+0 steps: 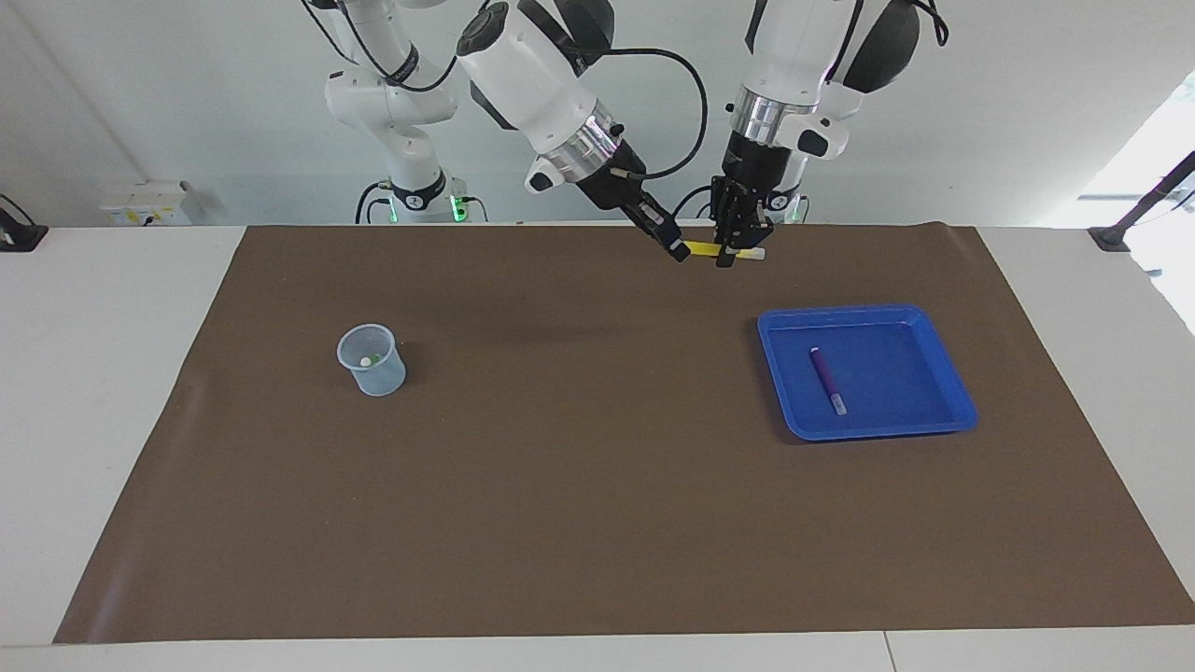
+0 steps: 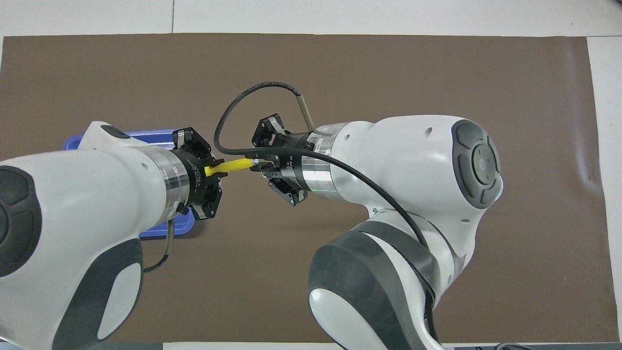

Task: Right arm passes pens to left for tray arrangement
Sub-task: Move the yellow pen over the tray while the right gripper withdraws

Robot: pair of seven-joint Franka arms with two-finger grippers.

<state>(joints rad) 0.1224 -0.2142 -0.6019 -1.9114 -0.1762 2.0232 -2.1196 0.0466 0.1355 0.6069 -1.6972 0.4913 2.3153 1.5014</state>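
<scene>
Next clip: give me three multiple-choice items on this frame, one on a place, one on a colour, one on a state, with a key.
1. Where is the purple pen?
A. in the cup
B. in the tray
C. on the mat

2. What colour is the pen between the two claws?
A. green
B. purple
C. yellow

3. The left claw is:
A. shut on the pen
B. open over the tray
C. resting on the mat

Key:
B, the purple pen lies in the tray.
C, yellow pen.
A, left claw grips it opposite the right claw.

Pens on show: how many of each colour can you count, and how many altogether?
Yellow pen, held in the air between both grippers: 1
Purple pen, lying in the blue tray: 1
Green pen, only its tip showing in the cup: 1
Total: 3
</scene>
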